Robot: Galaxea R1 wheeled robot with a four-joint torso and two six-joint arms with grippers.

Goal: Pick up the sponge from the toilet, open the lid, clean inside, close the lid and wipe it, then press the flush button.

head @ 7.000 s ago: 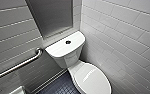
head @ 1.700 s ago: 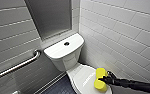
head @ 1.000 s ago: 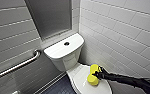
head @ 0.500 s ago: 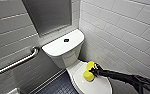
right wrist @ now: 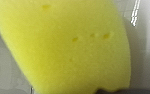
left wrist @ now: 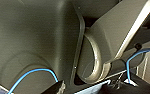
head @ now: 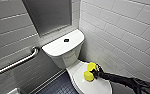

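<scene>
1. At the lower right of the head view, the right arm (head: 131, 81) is seen reaching in toward the toilet (head: 66, 58).
2. The right claw (head: 93, 71) is clenched on the sponge (head: 89, 75). The sponge is squeezed at its middle, so that two yellow lobes bulge out on either side of the grip.
3. The sponge is held over the rear part of the lid (head: 96, 86), on the side nearer the white tiled wall (head: 121, 32) and just in front of the tank. Whether it is pressed onto the surface cannot be told.
4. In the right wrist view, the sponge (right wrist: 66, 47) is seen very close, with a glossy white surface around it.
5. The lid is shown lowered over the bowl.
6. Dark blue floor (head: 58, 87) tiles are visible beside the bowl.
7. Behind the lid, the tank is set against the corner. The flush button (head: 66, 40) is located near the centre of the tank cover, well apart from the sponge.
8. A metal grab bar (head: 16, 63) is fixed to the grey tiled wall beside the tank.
9. A grey panel (head: 51, 15) is mounted on the wall above the tank.
</scene>
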